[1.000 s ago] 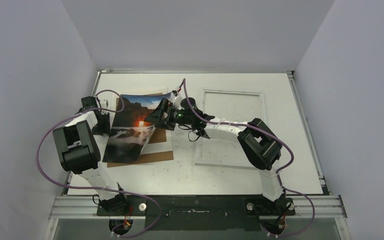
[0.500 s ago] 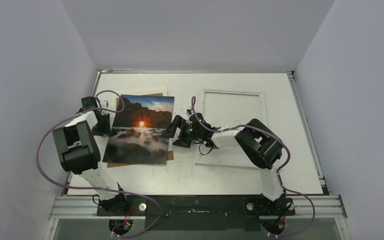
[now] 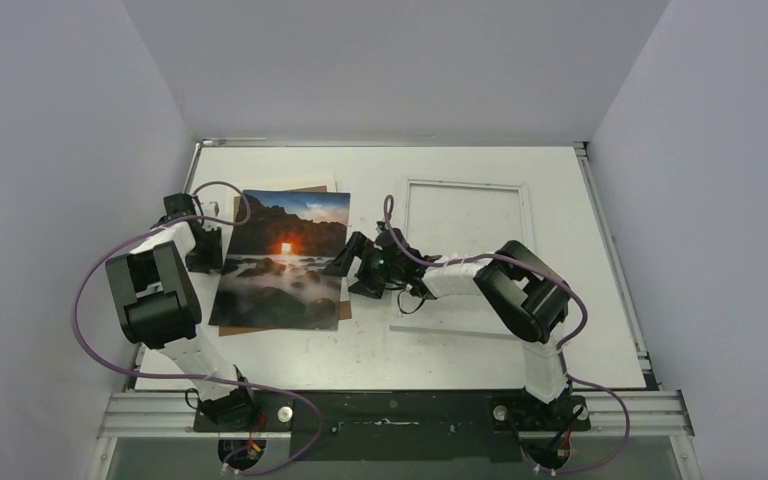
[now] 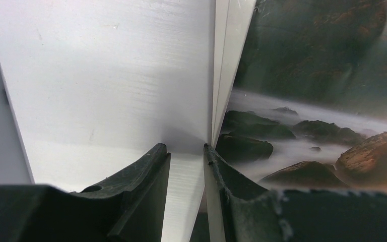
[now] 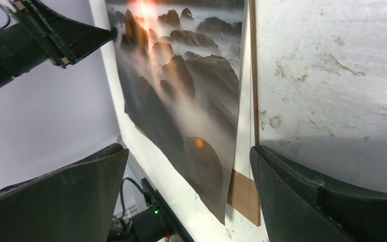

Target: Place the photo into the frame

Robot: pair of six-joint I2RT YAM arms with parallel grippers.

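I am resting my left claw low over the counter, right at the left-hand edge of the photo. Its fingers are standing only a little apart, released rather than clenched. The slit between them is showing pale counter, and the photo's edge is running away from the tip of the finger on the photo side; I cannot tell whether that tip is touching it. The photo is lying picture side up just to the right of this claw, between my two claws, with its orange glow in the middle, dark rocks around it and misty water below. It is lying on a brown board, which is peeking out as a thin strip past the edge nearest my right claw and as a wider patch at one corner. My right claw is sitting just to the right of the photo, pointing at it, spread wide and grasping nothing. The photo's edge and the strip of board are showing ahead of it, between its two fingers. I cannot tell whether this claw is touching the counter. Behind it and further to its right, the frame is lying flat on the counter, with my right arm reaching across its near left part. The photo is lying outside the frame, apart from it.
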